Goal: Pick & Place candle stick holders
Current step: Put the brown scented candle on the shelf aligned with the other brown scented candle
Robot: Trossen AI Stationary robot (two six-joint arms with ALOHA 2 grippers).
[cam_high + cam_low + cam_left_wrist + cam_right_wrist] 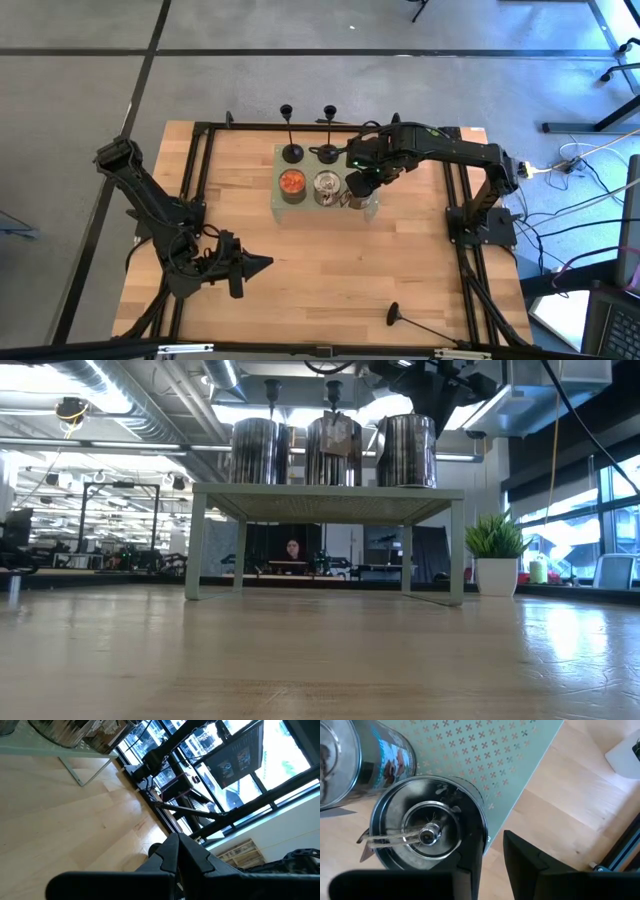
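Observation:
Two black candle stick holders (289, 135) (328, 130) stand upright on their round bases at the far side of a pale green stand (374, 208). A third candle stick holder (402, 318) lies on its side on the table near the front right. My right gripper (492, 862) points down over the right-hand dark can (427, 835) on the stand. Its fingers are slightly apart, one over the can's rim and one outside it. My left gripper (262, 265) hangs shut and empty over the table's near left. My right gripper comes from above at the can's rim (483, 842) on the side toward the stand's edge. One finger (467, 880) overlaps the rim in the wrist view, the other (525, 865) stands outside. I cannot tell whether either finger touches the can, which stands upright on the stand.
On the stand's near side an orange-topped can (292, 183) and a silver can (327, 186) stand beside the dark one. Black frame rails (200, 180) run along the table's sides. Bare wood lies between the stand and the front edge.

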